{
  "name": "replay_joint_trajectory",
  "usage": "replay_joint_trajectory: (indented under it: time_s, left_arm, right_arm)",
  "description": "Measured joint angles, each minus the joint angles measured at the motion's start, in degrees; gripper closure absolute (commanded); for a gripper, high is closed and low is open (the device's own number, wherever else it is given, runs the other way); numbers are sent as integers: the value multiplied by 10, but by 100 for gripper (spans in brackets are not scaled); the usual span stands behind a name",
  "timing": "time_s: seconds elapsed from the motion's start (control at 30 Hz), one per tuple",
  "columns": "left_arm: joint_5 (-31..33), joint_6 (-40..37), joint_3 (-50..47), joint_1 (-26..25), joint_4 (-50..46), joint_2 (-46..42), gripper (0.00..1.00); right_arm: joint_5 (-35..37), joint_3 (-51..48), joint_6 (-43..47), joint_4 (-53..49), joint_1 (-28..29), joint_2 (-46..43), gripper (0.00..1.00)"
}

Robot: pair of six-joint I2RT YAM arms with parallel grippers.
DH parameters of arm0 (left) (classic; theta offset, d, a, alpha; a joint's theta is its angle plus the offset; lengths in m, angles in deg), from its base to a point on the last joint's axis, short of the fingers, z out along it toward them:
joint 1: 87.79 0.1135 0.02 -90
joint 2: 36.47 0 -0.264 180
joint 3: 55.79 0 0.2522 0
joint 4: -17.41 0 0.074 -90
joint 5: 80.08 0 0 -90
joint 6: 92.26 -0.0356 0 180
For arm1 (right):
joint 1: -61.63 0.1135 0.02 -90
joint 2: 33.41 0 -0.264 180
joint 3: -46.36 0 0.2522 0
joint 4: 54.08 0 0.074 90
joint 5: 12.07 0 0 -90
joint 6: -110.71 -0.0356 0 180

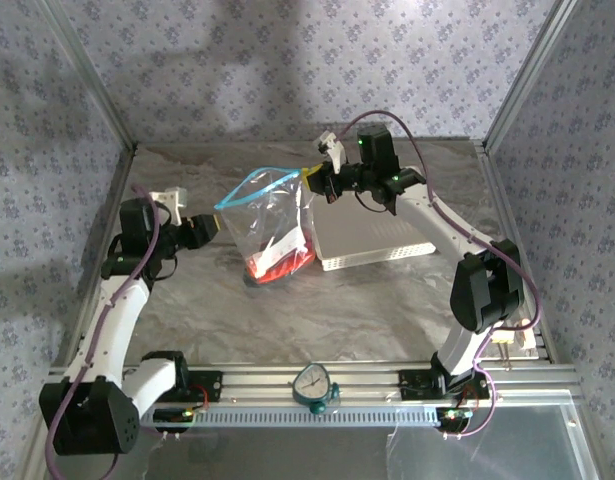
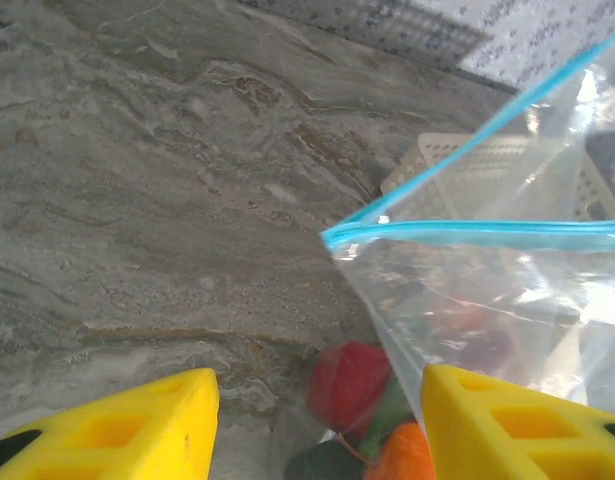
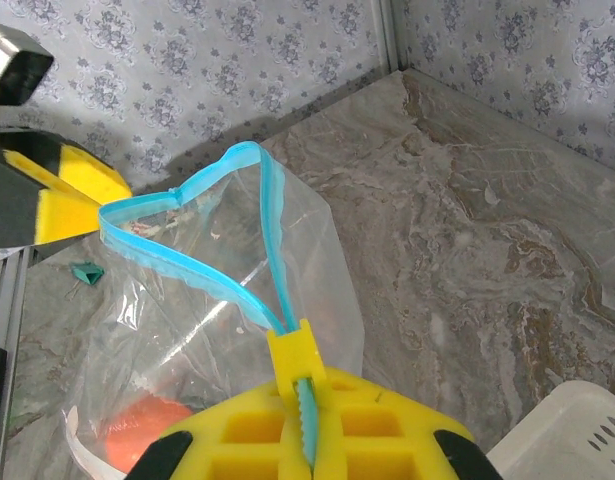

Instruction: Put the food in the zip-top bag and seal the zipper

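Mid-table, clear bag (image 1: 277, 225), upright, mouth up, bottom sagging onto the table (image 1: 387, 310). Along its top, blue zipper (image 1: 237, 188), long axis running roughly left to right across the table, right end farther back, left end nearer and pointing toward the left gripper (image 1: 213, 228). Not sealed: two strips bowed apart into a loop through the middle, meeting at both ends. Right gripper (image 1: 315, 178) pinched tight on the zipper's right end, holding that corner up. From the right wrist camera, yellow fingers (image 3: 339, 395) pressed together with the blue strip sandwiched in the seam. Left gripper just beside the zipper's left corner; contact hard to judge. Its fingers (image 2: 117, 430) spread well apart, nothing clamped, the bag's side overlapping the right-hand one in the wrist view. Inside the bag, at the bottom: food (image 1: 279, 265), red and orange pieces plus something dark green, heaped together. Behind and to the right of the bag, white basket (image 1: 372, 245), touching it or just beside it, cannot tell which.
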Motion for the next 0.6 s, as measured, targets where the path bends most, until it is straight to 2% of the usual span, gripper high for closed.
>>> replay_joint_trajectory:
  time_s: [0.17,0.37,0.6]
  left_arm:
    - [-63,47,-34,28,83,23,42]
    - [-140,80,-53,29,184,66,42]
    - [-182,87,-53,29,235,119,42]
  right_arm:
    - [0,0,0,-2,0,0,100]
    - [-2,3,0,-4,0,1,100]
    - [-24,10,-2,-11,0,2,100]
